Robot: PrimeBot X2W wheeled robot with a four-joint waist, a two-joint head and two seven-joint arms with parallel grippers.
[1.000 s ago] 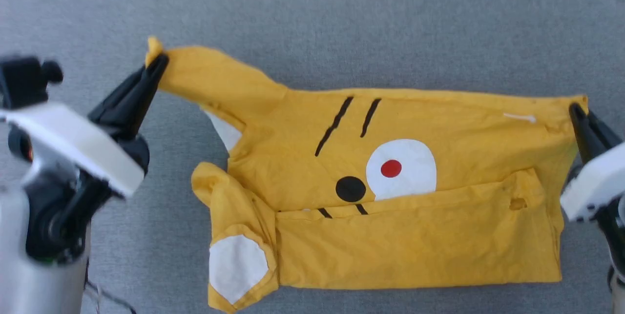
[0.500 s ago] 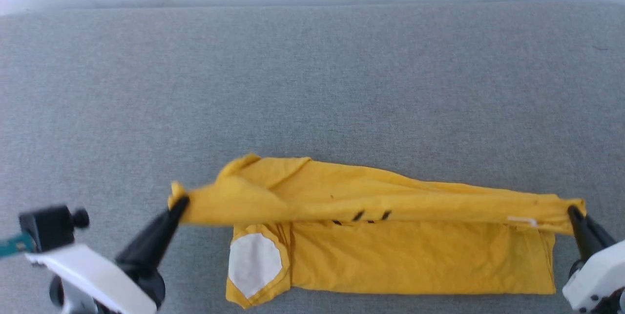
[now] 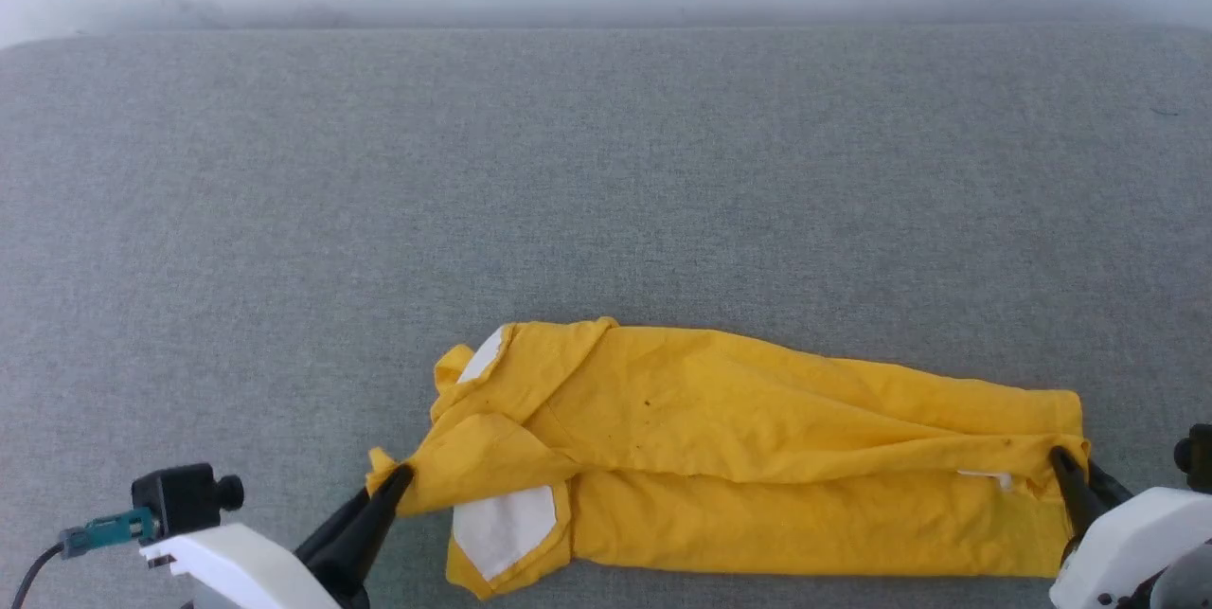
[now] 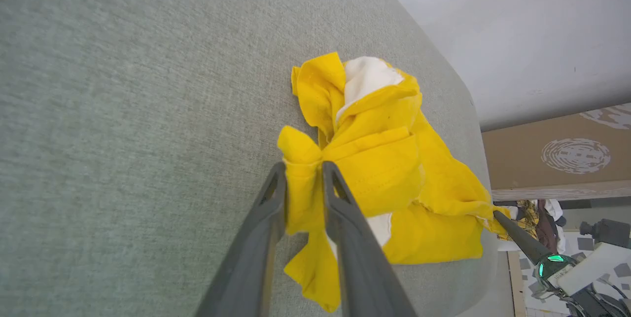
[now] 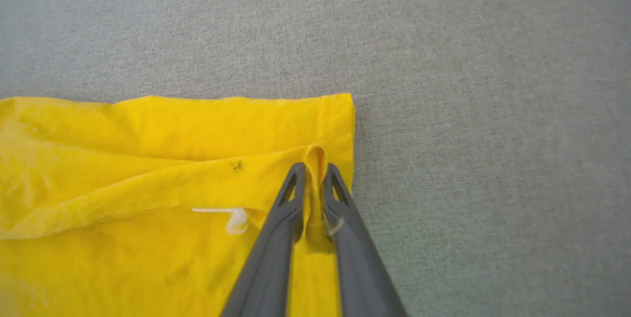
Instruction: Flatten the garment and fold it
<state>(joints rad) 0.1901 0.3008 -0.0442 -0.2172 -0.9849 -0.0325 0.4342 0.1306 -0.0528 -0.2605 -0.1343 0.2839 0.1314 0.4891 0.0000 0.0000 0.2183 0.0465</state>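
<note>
1. Low on the grey surface (image 3: 606,192), toward six o'clock in the head view, lies the garment (image 3: 757,438). It's a long yellow band doubled lengthwise, running from nine o'clock to three.
2. The left hand (image 3: 398,476) sits at the garment's eight o'clock corner. Its two fingers pinch a bunched nub of cloth, and the left wrist view shows a loose tail hanging below them.
3. The right hand (image 3: 1060,457) is over at the four o'clock end. Its fingers are close together, nipping a small raised ridge of fabric beside the hem.
4. The cloth looks thin, soft and light. It creases everywhere and has no stiffness, so it should sag between two holds and drag easily across the surface.
5. The best holds look like the corners and stitched hems, where doubled layers give the fingers something firm.
6. The nine o'clock end is rumpled, with a white patch (image 3: 502,524) poking out at seven o'clock. A grip there should catch every layer, or the fold will likely slip apart.
</note>
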